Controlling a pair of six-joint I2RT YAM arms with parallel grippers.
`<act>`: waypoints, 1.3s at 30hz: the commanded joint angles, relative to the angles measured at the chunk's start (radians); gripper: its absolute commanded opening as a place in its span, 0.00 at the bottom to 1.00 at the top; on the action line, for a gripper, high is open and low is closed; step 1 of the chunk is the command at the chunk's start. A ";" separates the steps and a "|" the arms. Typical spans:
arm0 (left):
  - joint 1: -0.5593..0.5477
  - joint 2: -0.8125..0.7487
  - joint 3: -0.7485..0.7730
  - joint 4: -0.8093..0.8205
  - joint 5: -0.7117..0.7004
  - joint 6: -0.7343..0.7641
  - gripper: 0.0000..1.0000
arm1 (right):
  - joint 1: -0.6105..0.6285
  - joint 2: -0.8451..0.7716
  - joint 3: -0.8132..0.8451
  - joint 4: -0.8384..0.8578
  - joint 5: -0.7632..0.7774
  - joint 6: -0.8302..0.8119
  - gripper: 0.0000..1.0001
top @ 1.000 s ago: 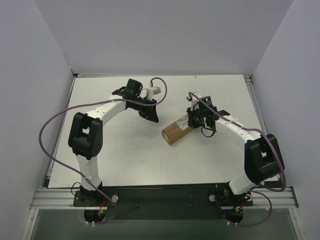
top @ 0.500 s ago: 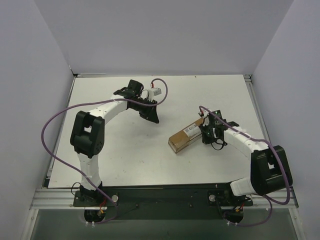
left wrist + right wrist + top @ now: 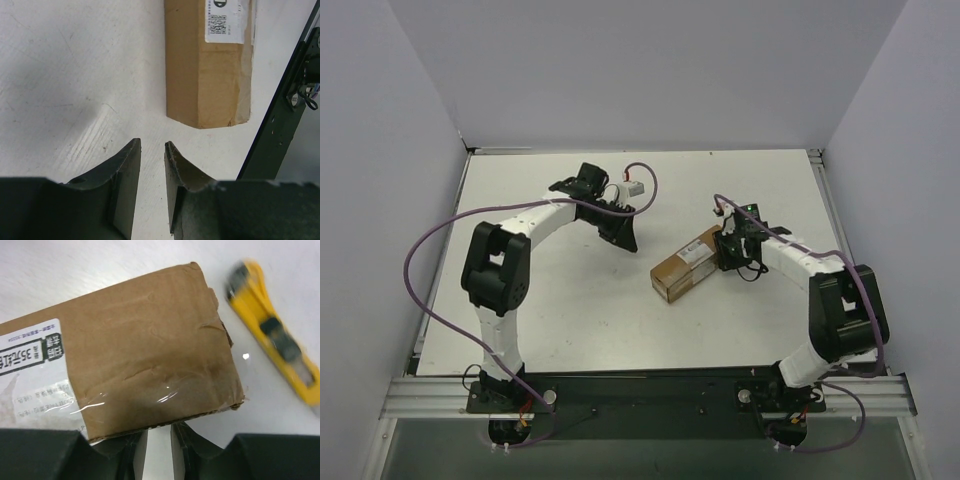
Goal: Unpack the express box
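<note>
The express box, a brown carton with a white label, lies flat on the white table. My right gripper is at its right end. In the right wrist view the jaws stand a little apart, open, with bare table between them and the taped box end over their tips. A yellow-and-black utility knife lies loose on the table just beside that end. My left gripper hovers left of the box, open and empty, short of the box's near end.
White walls close the table on three sides. A black bar with wires stands right of the box in the left wrist view. A purple cable loops off each arm.
The right arm shifted a little but stayed at the box's right end. The box shifted slightly to the right. The left arm stayed put.
</note>
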 commanded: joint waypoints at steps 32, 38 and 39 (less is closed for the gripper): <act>0.112 0.105 0.074 -0.045 0.015 0.049 0.03 | 0.180 0.262 0.440 -0.110 -0.036 0.066 0.54; 0.092 0.109 0.051 -0.048 0.088 0.086 0.05 | 0.177 0.335 0.476 -0.072 -0.047 0.014 0.53; 0.089 0.103 0.033 -0.054 0.102 0.092 0.06 | 0.185 0.341 0.484 -0.068 -0.053 0.015 0.53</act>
